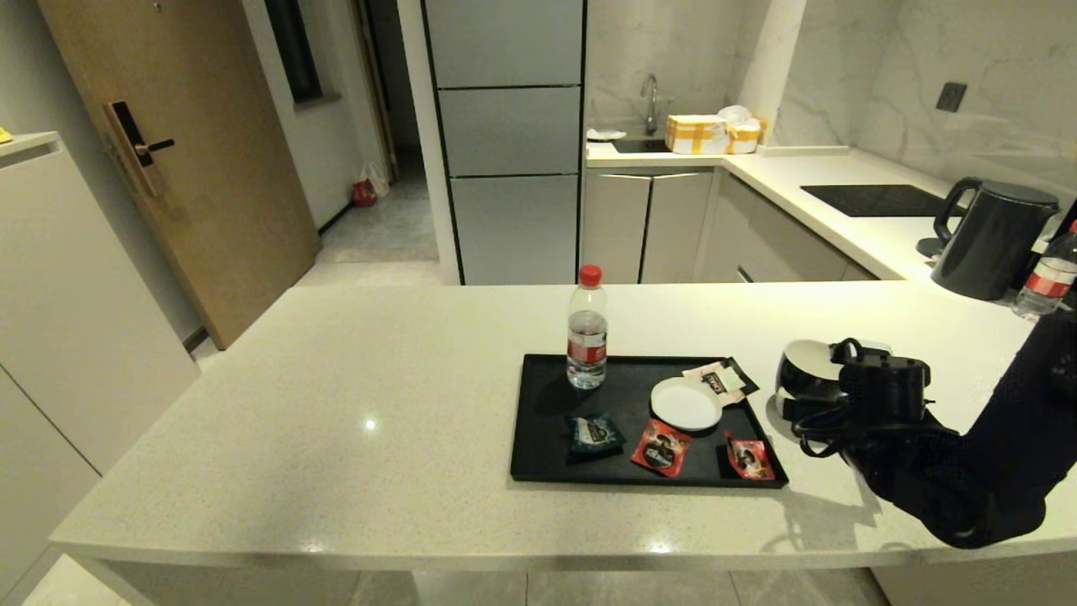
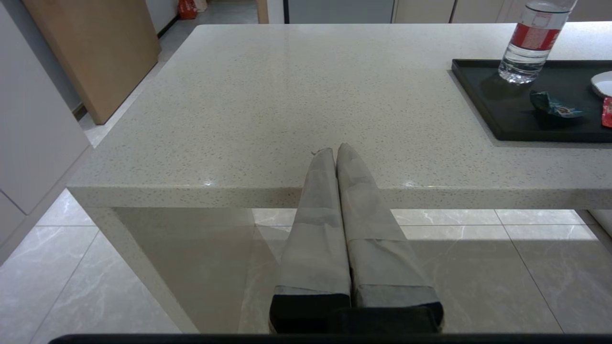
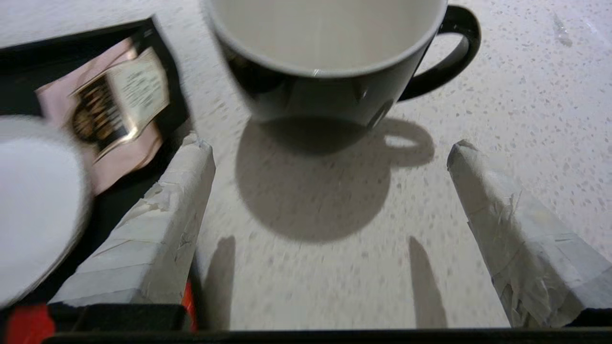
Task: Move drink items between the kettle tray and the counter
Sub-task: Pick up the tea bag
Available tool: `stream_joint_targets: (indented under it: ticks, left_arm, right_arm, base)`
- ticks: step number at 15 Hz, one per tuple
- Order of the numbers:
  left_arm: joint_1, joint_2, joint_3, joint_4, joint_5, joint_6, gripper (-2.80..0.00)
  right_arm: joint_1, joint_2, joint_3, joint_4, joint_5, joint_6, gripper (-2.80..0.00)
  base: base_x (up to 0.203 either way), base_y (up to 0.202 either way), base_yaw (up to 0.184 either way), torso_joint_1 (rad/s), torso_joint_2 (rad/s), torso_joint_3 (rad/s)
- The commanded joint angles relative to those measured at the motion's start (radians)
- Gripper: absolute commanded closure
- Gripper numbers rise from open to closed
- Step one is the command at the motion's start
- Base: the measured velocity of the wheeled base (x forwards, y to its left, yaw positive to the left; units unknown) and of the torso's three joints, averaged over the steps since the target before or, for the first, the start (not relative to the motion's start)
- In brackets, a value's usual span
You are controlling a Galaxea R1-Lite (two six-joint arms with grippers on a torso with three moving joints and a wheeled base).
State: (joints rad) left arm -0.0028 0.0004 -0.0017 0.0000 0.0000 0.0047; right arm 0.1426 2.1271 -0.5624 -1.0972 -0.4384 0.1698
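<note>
**Black mug on the counter beside the tray, right gripper spread near it**

The mug is glossy black outside and white inside, with a loop handle. It stands upright on the speckled off-white counter, just off the tray's right end, partly hidden in the head view by the right arm's wrist. The right gripper hangs close to it with its taped fingers spread wide and nothing between them; the mug sits beyond the fingertips, untouched.

The teal sachet lies crumpled on the matte black tray, near its front left part, showing a round emblem whose writing cannot be read.

The right wrist view shows the mug's pale inside, its shadow on the stone, and a pink sachet with a dark and cream label lying over the tray's corner; the print on it is blurred. The left wrist view alone shows the left gripper parked off the counter's near edge, above the floor, its fingers pressed together.

Also on the tray, in the head view: a clear water bottle with a red cap and red label, text unreadable, a white saucer, and two red sachets with dark round emblems. A black kettle stands on the far right counter beside a second bottle.
</note>
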Motion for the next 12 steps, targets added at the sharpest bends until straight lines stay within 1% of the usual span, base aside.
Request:
stream_joint_targets:
  ticks: [1, 4, 5, 7, 9, 10, 12]
  left_arm:
    - [0.0, 0.0, 0.0, 0.0, 0.0, 0.0, 0.0]
    - [0.0, 0.0, 0.0, 0.0, 0.0, 0.0, 0.0]
    - [0.0, 0.0, 0.0, 0.0, 0.0, 0.0, 0.0]
    - [0.0, 0.0, 0.0, 0.0, 0.0, 0.0, 0.0]
    - [0.0, 0.0, 0.0, 0.0, 0.0, 0.0, 0.0]
    - [0.0, 0.0, 0.0, 0.0, 0.0, 0.0, 0.0]
    - [0.0, 0.0, 0.0, 0.0, 0.0, 0.0, 0.0]
  right_arm:
    - [0.013, -0.074, 0.047, -0.006, 0.005, 0.001, -2.8]
    - [0.022, -0.13, 0.104, -0.004, 0.015, 0.0, -2.8]
    - [0.022, -0.194, 0.134, 0.005, 0.02, -0.002, 0.0]
    - [0.023, -0.365, 0.176, 0.059, 0.032, -0.004, 0.0]
    - [0.024, -0.554, 0.188, 0.165, 0.045, -0.007, 0.0]
    - [0.024, -0.675, 0.184, 0.258, 0.056, -0.008, 0.0]
    - [0.025, -0.928, 0.148, 0.513, 0.098, -0.01, 0.0]
  base:
    - [0.0, 0.0, 0.0, 0.0, 0.0, 0.0]
    - [0.0, 0.0, 0.0, 0.0, 0.0, 0.0]
    - [0.0, 0.0, 0.0, 0.0, 0.0, 0.0]
    - [0.0, 0.0, 0.0, 0.0, 0.0, 0.0]
    - [0.0, 0.0, 0.0, 0.0, 0.0, 0.0]
    - [0.0, 0.0, 0.0, 0.0, 0.0, 0.0]
    - [0.0, 0.0, 0.0, 0.0, 0.0, 0.0]
